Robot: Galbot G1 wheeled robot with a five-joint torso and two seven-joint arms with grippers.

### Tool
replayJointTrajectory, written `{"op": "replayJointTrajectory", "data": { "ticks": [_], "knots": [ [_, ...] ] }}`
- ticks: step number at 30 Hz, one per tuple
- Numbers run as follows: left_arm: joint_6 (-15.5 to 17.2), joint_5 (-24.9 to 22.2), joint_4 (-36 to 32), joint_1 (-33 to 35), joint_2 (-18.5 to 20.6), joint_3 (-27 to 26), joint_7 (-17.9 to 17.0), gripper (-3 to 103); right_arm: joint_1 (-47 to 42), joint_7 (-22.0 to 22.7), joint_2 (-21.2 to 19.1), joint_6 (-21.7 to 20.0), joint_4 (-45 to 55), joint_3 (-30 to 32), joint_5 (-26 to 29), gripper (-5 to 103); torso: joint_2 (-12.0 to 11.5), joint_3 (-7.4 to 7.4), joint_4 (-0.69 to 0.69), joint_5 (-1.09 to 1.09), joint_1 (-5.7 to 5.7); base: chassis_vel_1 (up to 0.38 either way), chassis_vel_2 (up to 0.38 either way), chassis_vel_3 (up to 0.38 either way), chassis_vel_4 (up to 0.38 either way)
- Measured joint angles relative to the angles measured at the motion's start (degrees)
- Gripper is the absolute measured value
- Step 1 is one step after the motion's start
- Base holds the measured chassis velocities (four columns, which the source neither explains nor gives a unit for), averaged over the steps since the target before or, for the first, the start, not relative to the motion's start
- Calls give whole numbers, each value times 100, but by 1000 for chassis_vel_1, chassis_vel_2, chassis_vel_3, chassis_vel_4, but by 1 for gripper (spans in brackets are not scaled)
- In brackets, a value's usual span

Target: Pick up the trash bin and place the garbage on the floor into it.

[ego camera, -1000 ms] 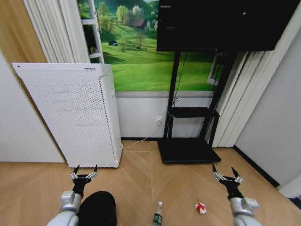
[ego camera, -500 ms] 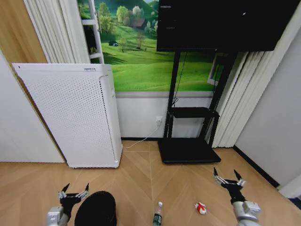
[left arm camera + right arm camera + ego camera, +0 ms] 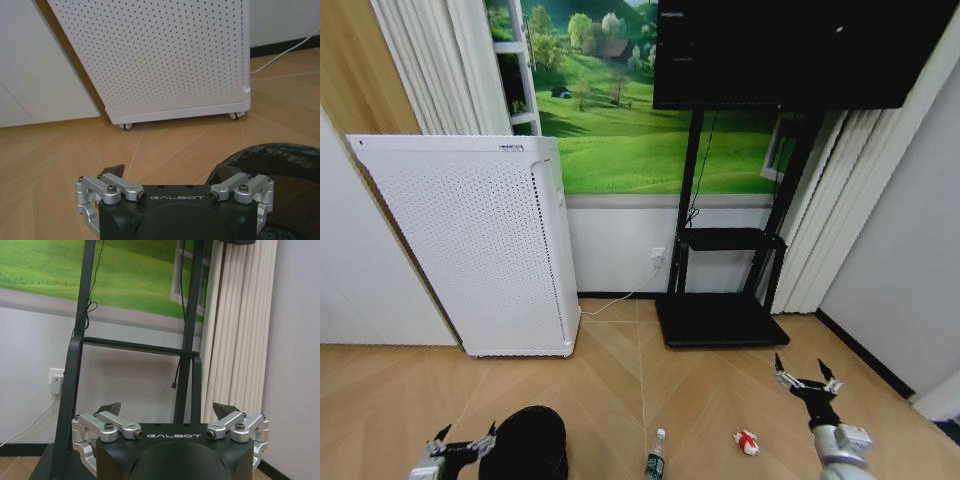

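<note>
The small black trash bin (image 3: 526,443) stands on the wooden floor at the lower left of the head view; its dark rim (image 3: 272,154) shows in the left wrist view. My left gripper (image 3: 462,443) hangs open just left of the bin, its right finger over the rim. Of the garbage, a clear bottle with a green label and white cap (image 3: 656,455) lies low in the middle, and a red-and-white wrapper (image 3: 747,441) lies to its right. My right gripper (image 3: 804,372) is open, raised right of the wrapper, facing the TV stand.
A tall white perforated appliance (image 3: 480,250) on casters stands behind the bin, against the wall. A black TV stand (image 3: 720,318) with a screen above it sits at the back centre. Pale curtains (image 3: 820,220) hang at the right. A white cable (image 3: 620,298) runs along the floor.
My left gripper has dropped lower and moved left, from behind the bin to beside its left rim. The right gripper has barely moved.
</note>
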Motion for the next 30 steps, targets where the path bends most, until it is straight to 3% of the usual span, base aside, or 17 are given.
{"op": "replayJointTrajectory", "data": {
  "ticks": [23,30],
  "knots": [
    [24,-221,1319,-1046,-30,405,402,100,50,-35,60,28,-79,-56,-139,100,4,3,1,0,1,0,0,0,0],
    [228,-444,1515,-1187,-116,487,405,100,49,-38,82,28,-109,-64,-191,100,5,3,0,0,1,0,0,0,0]
  ]
}}
